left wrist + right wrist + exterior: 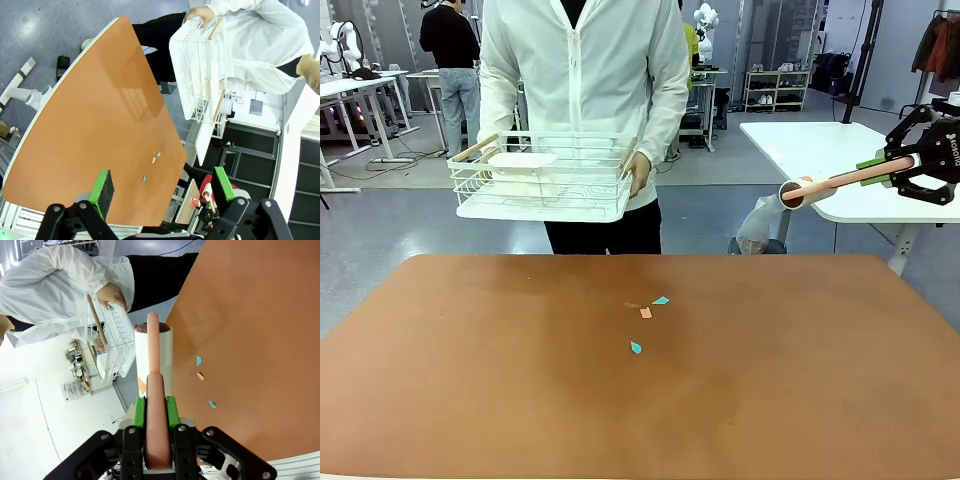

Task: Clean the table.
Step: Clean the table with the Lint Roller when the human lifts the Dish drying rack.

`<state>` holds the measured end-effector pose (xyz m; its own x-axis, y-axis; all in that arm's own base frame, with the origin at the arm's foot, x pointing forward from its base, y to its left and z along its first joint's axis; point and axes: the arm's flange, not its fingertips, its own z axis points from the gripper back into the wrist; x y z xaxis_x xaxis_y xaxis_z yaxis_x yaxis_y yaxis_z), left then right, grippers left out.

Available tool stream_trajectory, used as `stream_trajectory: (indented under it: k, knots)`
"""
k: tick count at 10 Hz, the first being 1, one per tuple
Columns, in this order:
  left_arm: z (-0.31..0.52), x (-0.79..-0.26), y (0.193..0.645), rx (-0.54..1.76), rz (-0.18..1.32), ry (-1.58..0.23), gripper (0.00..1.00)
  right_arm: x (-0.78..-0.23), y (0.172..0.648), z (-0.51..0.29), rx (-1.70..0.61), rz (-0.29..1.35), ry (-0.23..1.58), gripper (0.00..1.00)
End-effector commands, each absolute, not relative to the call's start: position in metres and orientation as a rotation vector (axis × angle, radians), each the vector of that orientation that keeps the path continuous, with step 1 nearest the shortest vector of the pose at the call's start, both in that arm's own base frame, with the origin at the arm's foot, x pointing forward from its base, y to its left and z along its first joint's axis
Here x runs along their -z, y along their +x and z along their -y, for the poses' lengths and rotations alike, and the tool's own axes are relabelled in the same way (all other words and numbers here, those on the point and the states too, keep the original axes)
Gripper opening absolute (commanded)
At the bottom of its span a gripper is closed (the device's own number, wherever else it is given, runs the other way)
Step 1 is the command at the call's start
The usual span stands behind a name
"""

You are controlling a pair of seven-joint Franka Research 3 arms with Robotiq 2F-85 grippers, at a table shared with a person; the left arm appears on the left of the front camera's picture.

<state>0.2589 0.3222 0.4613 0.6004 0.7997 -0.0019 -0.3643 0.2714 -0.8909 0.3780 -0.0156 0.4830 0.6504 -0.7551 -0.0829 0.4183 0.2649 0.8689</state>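
Observation:
The reddish-brown table (470, 380) carries three small paper scraps near its middle: a teal one (661, 300), an orange one (645, 313) and another teal one (636, 347). At the far right, above and beyond the table's edge, my right gripper (895, 170) is shut on the pink handle (154, 390) of a lint roller, whose white roll (792, 194) points left. The scraps (200, 376) lie well to the left of the roll. My left gripper (163, 187) hangs open high over the table (100, 125) with nothing between its green pads (102, 192).
A person in a white jacket stands at the far edge holding a white wire basket (545, 178) with wooden handles above the table. A white-topped table (820, 150) stands behind on the right. More tables and a person are at the back left.

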Motion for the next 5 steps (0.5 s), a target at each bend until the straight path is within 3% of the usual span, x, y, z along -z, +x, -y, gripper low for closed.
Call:
stream_trajectory:
  k: [1,2,3,4,5]
  knots:
    - [-0.326,-0.462,0.258,-0.811,0.519,-1.034,1.0,-0.483,0.378,0.016,0.819,0.385,1.025,0.21]
    - [-0.326,-0.462,0.258,-0.811,0.519,-1.034,1.0,-0.53,0.36,0.022,0.568,0.528,0.968,0.21]
    - [-0.326,-0.462,0.258,-0.811,0.519,-1.034,1.0,-0.564,0.356,0.012,0.281,0.425,0.899,0.21]
    - [-0.326,-0.462,0.258,-0.811,0.519,-1.034,1.0,-0.579,0.376,0.003,0.171,0.359,0.783,0.21]
    - [-0.326,-0.462,0.258,-0.811,0.519,-1.034,1.0,-0.59,0.404,-0.009,0.09,0.257,0.8,0.21]
